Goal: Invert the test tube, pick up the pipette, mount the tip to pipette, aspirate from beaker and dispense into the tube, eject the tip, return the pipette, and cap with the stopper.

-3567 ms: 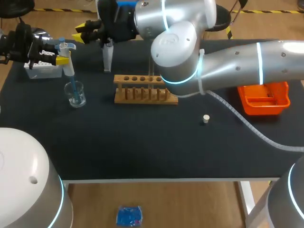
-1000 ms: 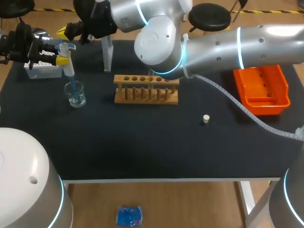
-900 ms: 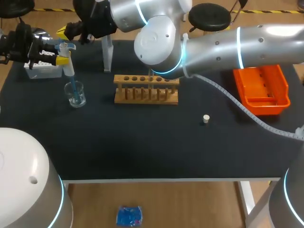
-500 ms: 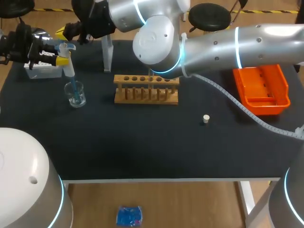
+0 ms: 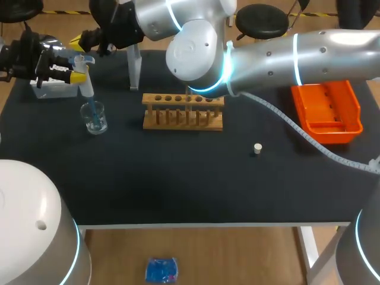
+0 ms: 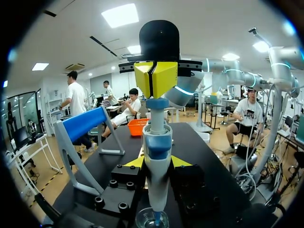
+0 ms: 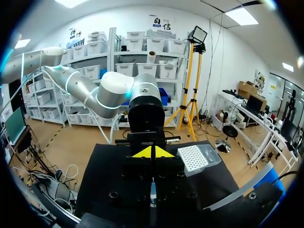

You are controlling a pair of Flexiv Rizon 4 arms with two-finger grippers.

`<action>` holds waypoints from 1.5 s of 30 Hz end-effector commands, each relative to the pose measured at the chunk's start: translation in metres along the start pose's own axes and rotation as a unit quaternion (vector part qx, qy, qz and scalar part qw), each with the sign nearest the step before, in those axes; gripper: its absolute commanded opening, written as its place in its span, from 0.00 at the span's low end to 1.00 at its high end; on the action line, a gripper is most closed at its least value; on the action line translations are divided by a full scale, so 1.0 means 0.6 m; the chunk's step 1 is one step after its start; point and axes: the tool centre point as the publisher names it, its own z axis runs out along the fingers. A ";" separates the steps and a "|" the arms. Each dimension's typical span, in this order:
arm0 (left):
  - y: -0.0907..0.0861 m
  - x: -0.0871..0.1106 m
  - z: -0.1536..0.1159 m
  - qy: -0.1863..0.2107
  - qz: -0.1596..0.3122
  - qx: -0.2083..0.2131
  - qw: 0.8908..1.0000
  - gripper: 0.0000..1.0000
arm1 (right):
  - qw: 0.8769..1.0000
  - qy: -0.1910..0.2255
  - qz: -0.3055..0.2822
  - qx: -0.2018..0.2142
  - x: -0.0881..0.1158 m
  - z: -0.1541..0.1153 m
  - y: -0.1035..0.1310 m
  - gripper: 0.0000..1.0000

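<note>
My left gripper [image 5: 72,75] is shut on the white and blue pipette [image 5: 84,72], held upright with its blue tip down in the glass beaker [image 5: 95,117]. In the left wrist view the pipette [image 6: 156,142] stands between my own yellow fingers, above the beaker [image 6: 152,219]. My right arm reaches across to the far left. Its gripper [image 5: 81,41] is shut, and its joined yellow tips [image 6: 156,78] sit right over the pipette's plunger [image 6: 156,102]. The right wrist view looks out past the right gripper [image 7: 152,152] toward the left arm and the shelves. A small white stopper [image 5: 257,148] lies on the mat.
A wooden test tube rack [image 5: 182,111] stands mid-table, partly under my right arm. The white tip box [image 5: 50,88] sits behind the left gripper. A grey pipette stand [image 5: 135,68] is at the back, and an orange bin [image 5: 328,113] at the right.
My right gripper has swung left from beside the pipette stand to above the pipette. Over the last second it edged only slightly. The left gripper and pipette kept still.
</note>
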 end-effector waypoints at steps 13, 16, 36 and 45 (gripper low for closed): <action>-0.006 -0.004 -0.004 0.003 0.001 0.001 1.000 0.00 | 1.000 0.000 0.007 0.004 0.001 0.007 -0.018 0.00; -0.006 -0.004 -0.004 0.003 0.001 0.001 1.000 0.00 | 1.000 0.000 0.008 0.005 0.001 0.008 -0.021 0.00; -0.006 -0.004 -0.004 0.003 0.001 0.001 1.000 0.00 | 1.000 0.004 0.018 0.005 0.007 0.016 -0.036 0.00; -0.006 -0.004 -0.004 0.003 0.001 0.001 1.000 0.00 | 1.000 -0.003 0.004 -0.012 0.005 -0.006 -0.005 0.61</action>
